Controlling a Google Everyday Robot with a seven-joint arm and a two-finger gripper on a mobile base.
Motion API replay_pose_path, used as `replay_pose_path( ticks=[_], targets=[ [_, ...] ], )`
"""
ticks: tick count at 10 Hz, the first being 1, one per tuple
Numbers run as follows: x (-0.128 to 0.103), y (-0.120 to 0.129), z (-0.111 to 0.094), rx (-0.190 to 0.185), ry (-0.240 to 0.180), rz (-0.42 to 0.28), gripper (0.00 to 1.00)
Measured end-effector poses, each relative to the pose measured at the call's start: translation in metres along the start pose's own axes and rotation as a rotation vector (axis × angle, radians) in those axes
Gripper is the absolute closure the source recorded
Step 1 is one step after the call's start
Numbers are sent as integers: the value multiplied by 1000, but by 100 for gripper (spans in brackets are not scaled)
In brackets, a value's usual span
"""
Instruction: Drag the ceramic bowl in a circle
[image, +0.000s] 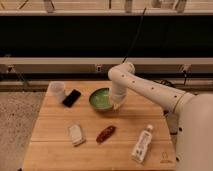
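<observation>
Pincer (118, 103) hangs at the right-hand rim of the ceramic bowl (100, 99), the arm (150, 90) reaching in from the right and bending down over it. A hold at the rim suits dragging, since the bowl can slide on its base without being lifted, but whether the pincer is closed on that rim or only set against it I cannot tell. From the left across the bench (45, 150): a clear cup (57, 90) stands near the back left corner, and just beside it lies a black phone (71, 97), aslant, its right end near the bowl's left side yet apart from it. That is the tight flank; a circle swung leftward would likely shove the phone. Toward the front lie a white packet (76, 134) and, right of it, a reddish-brown packet (106, 133), both well apart from the bowl, so there is some room forward. The bowl itself sits in the back middle, not far from the rear edge, which limits a sweep that way. A plastic bottle (142, 144) sits toward the front right corner, well apart. By my judgement a small circle, biased forward and right, has the most open wood.
</observation>
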Motion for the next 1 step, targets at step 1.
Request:
replay_pose_path(
  ticks=[1],
  targets=[
    [0, 0, 0, -2, -5, 3, 96]
  ],
)
